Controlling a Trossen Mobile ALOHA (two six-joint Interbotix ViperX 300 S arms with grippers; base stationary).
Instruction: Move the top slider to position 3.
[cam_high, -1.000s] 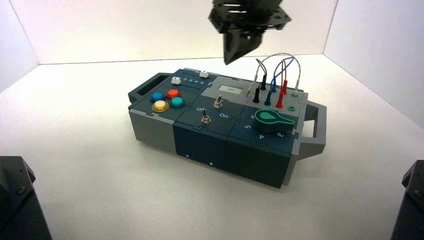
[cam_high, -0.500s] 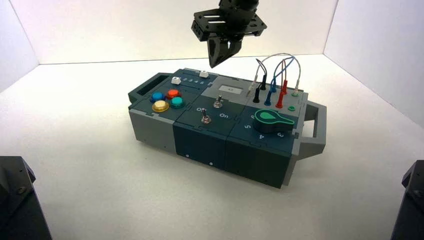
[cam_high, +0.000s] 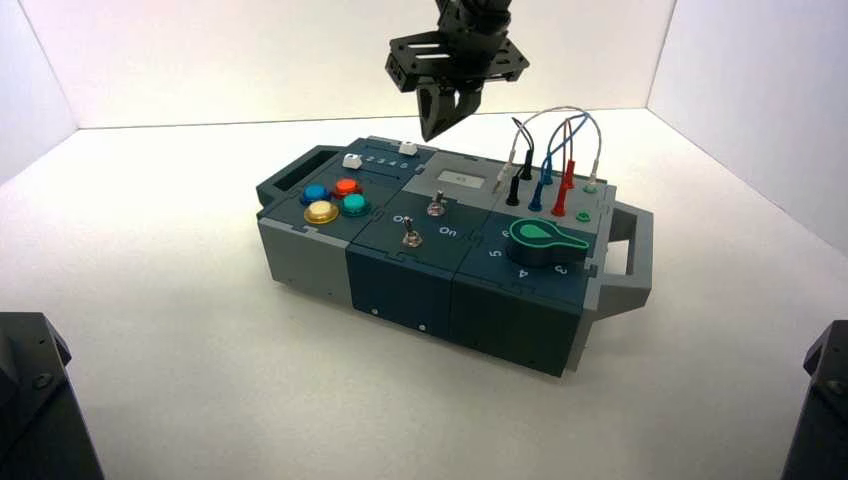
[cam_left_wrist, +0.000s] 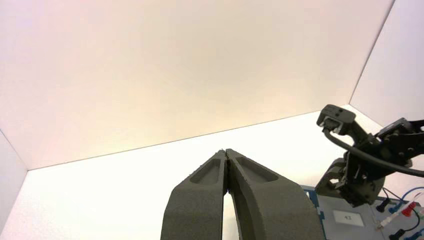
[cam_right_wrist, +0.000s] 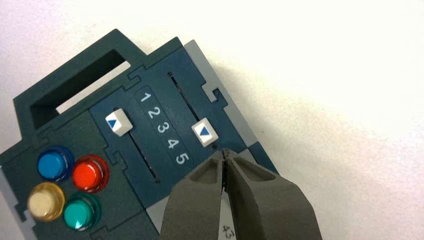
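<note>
Right wrist view: my right pincer (cam_right_wrist: 224, 152) closed, empty, beside top slider (cam_right_wrist: 205, 132), likely to push toward 3 (cam_right_wrist: 163, 127).
Left pincer (cam_left_wrist: 226, 152): closed, empty, idle at left.

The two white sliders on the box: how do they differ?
The top slider is on the box's far edge; the lower slider is nearer the coloured buttons. The top slider sits toward the 5 end, the lower slider by the 1 end. Both bear blue triangles. The right gripper hovers near the top slider; the left gripper waits aside.
</note>
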